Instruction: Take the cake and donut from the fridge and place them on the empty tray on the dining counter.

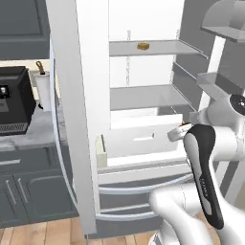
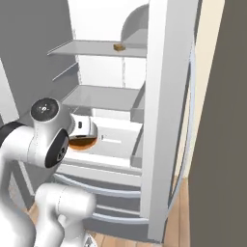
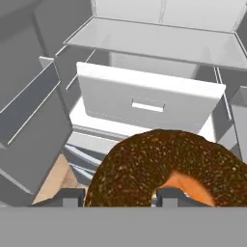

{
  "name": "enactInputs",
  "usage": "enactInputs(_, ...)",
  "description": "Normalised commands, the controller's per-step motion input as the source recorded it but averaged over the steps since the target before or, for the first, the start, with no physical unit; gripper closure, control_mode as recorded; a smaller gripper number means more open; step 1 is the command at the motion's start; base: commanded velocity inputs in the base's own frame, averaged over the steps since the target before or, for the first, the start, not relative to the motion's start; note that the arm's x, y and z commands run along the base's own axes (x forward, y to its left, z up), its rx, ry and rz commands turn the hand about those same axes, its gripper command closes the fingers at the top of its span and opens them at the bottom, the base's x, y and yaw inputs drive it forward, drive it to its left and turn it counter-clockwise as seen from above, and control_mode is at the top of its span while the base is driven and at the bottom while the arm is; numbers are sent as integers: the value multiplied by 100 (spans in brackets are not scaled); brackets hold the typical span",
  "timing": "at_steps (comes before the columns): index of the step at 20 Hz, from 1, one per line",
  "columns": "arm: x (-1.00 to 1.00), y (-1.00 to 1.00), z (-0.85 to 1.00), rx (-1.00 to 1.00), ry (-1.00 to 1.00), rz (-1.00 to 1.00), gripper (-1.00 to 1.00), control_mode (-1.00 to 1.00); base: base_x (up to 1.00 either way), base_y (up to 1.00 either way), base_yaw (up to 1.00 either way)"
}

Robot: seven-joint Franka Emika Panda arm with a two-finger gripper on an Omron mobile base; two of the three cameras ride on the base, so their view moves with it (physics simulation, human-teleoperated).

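Observation:
The fridge (image 1: 143, 100) stands open, its white interior facing me. My gripper (image 3: 120, 195) is shut on the donut (image 3: 164, 169), a dark-glazed ring with an orange-tan rim, held in front of the pulled-out white drawer (image 3: 149, 101). In the right base view the donut (image 2: 82, 143) hangs under the gripper (image 2: 85, 136), level with the drawer front. The gripper (image 1: 180, 132) also shows beside my arm in the left base view. The cake (image 1: 143, 46), a small tan-brown piece, sits on the upper shelf (image 2: 96, 48), with the cake (image 2: 118, 47) near the back. The tray and the dining counter are out of view.
The left fridge door (image 1: 72, 119) and the right fridge door (image 2: 166, 120) stand open on either side of my arm. A black coffee machine (image 1: 14, 100) and a paper towel roll (image 1: 44, 88) sit on the wall counter (image 1: 28, 136). Wooden floor (image 2: 181, 217) lies below.

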Motion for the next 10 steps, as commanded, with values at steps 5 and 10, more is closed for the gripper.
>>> enactInputs(5,0,0,0,0,0,0,100,100,-80,0,19)
enactInputs(10,0,0,0,0,0,0,100,100,-34,0,36)
